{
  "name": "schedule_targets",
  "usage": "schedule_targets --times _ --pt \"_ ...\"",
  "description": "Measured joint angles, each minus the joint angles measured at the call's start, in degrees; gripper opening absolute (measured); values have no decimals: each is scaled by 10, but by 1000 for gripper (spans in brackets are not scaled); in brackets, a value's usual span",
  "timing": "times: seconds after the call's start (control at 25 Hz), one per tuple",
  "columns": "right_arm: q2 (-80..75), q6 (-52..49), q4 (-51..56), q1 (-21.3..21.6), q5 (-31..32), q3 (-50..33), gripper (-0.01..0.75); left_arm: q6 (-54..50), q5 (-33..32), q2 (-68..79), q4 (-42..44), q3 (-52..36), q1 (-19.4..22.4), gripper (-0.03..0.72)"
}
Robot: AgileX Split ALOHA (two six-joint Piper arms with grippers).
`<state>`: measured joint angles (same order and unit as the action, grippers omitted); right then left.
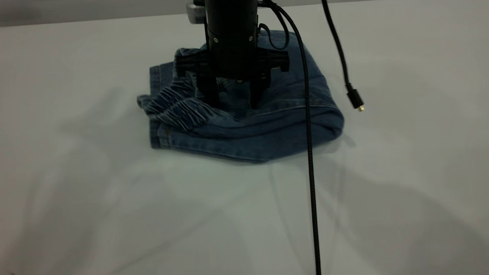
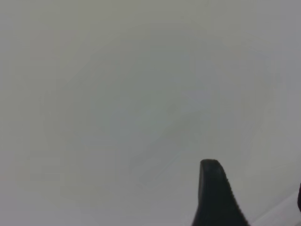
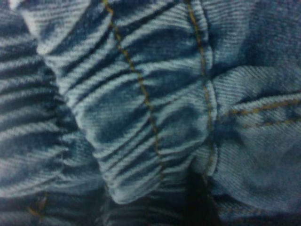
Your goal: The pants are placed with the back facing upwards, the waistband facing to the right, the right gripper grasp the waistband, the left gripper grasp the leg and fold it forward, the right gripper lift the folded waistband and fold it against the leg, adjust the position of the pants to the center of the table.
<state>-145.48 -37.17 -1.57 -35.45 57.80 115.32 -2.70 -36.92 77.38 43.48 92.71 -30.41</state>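
Spanning most of what we saw, the table (image 1: 95, 198) held the pants (image 1: 267, 126), folded into a thick bundle toward its far middle. We judged the denim soft and limp yet fairly weighty, stiffest at seams, so the gathered waistband (image 1: 179, 109) offered the surest hold. The right gripper (image 1: 233, 100) stood over that bundle, fingers spread and pressing the cloth, clasping nothing. The left gripper (image 2: 254, 197) hovered over bare table, fingers released.
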Motion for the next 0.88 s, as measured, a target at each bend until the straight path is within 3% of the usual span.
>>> schedule_targets --times 0.48,0.72,0.88 --pt "68 50 16 -1 23 48 402 -9 -1 -16 -6 -1 0 387" --pt "113 198 31 -1 117 119 401 -9 -13 -54 -9 -2 0 387" --pt "158 284 51 -1 125 123 401 -9 -55 -95 -50 -2 0 387"
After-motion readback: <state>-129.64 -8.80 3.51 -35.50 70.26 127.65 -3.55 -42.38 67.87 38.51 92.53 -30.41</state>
